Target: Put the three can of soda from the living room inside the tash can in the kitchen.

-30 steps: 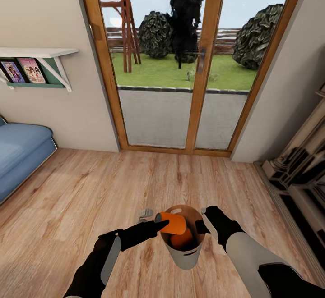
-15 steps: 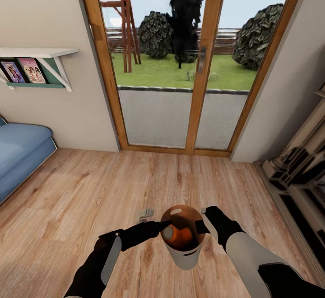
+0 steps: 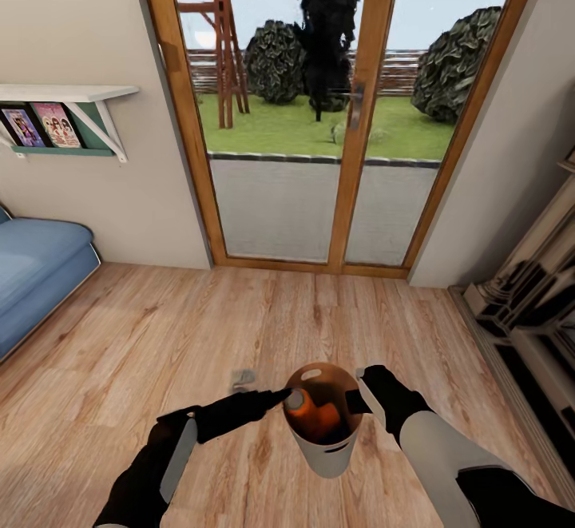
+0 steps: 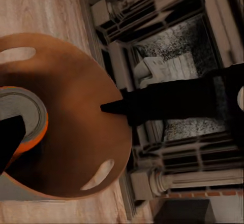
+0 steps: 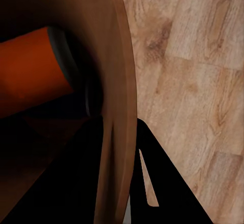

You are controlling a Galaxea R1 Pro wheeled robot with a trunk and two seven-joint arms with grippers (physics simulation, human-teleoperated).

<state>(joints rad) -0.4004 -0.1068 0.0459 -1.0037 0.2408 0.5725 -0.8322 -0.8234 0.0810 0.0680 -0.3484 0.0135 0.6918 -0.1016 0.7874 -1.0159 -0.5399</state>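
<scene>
The tash can (image 3: 323, 424) sits at 6 o'clock on the plank floor (image 3: 120, 352), with orange soda cans (image 3: 313, 416) half buried inside, so it's hard to count them. Right gripper (image 3: 354, 400) pinches its rim at 3 o'clock; left gripper (image 3: 281, 395) at 9 o'clock holds nothing, though I can't really tell its finger spread.

orange can (image 3: 307, 410) now inside bucket (image 3: 329, 454)

You see the bucket (image 3: 323, 452) pale grey-white outside, orange-brown inside. The soda cans (image 3: 315, 414) in it are bright orange; one top is grey. Your pincers (image 3: 275, 396) are black. Plank floor (image 3: 160, 336) warm brown with grain. Sofa (image 3: 36, 268) blue. Door frames (image 3: 361, 152) orange-tan wood.
</scene>
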